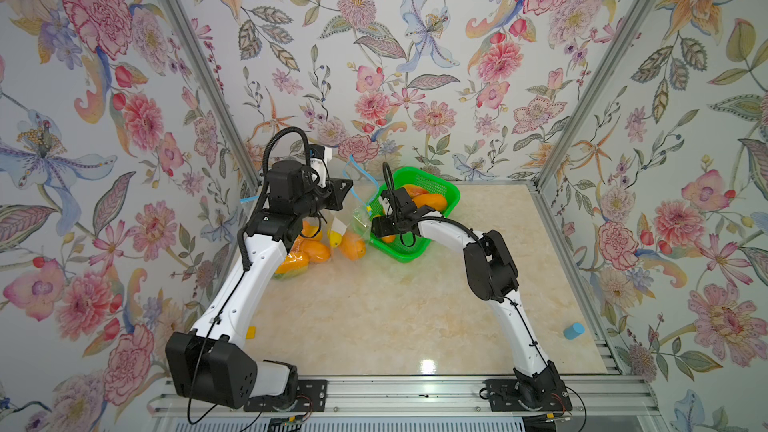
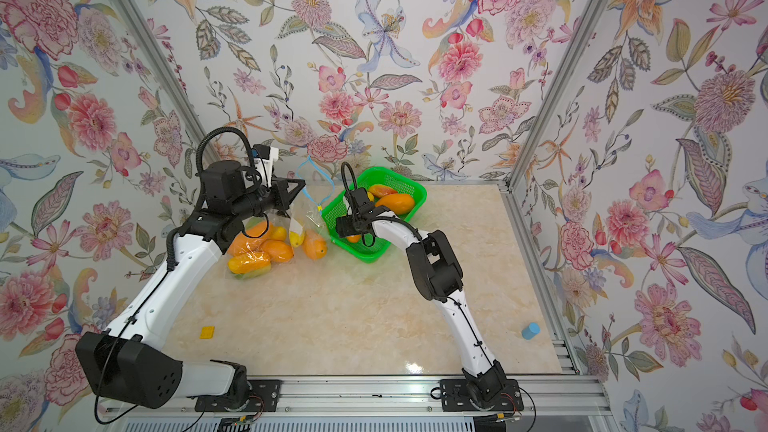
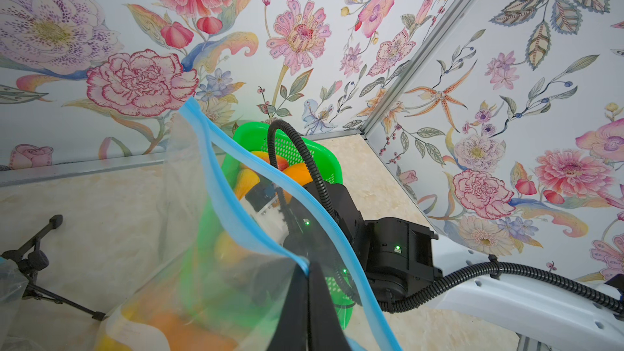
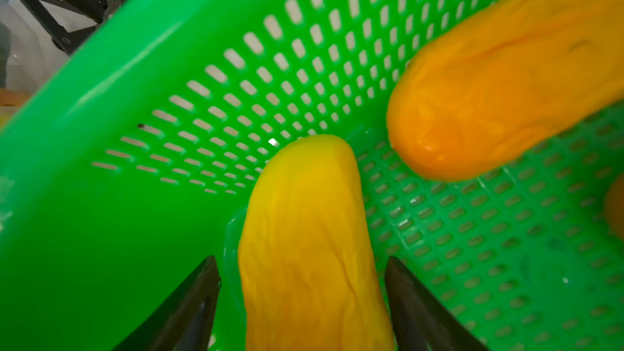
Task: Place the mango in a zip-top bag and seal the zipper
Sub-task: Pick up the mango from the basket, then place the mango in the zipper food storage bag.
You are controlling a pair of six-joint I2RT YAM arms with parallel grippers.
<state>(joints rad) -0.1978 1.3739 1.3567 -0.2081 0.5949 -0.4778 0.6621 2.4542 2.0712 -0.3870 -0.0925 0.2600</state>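
Observation:
My left gripper (image 3: 309, 265) is shut on the blue zipper rim of a clear zip-top bag (image 3: 209, 217). The bag hangs with its mouth open beside the green basket (image 1: 432, 178), and its blue zipper loop (image 1: 358, 170) also shows from above. My right gripper (image 4: 302, 260) is down inside the basket (image 4: 169, 79), open. A yellow mango (image 4: 304, 197) lies between its fingers (image 4: 206, 281), with a gap on each side. A second, orange mango (image 4: 489, 96) lies beside it. In both top views the right gripper (image 2: 353, 228) covers most of the yellow mango.
Sealed bags of mangoes (image 1: 307, 251) lie on the table under my left arm. More mangoes (image 2: 395, 202) rest at the basket's far end. A blue cylinder (image 1: 573, 330) stands near the right wall. A yellow block (image 2: 207, 332) lies near the left arm's base.

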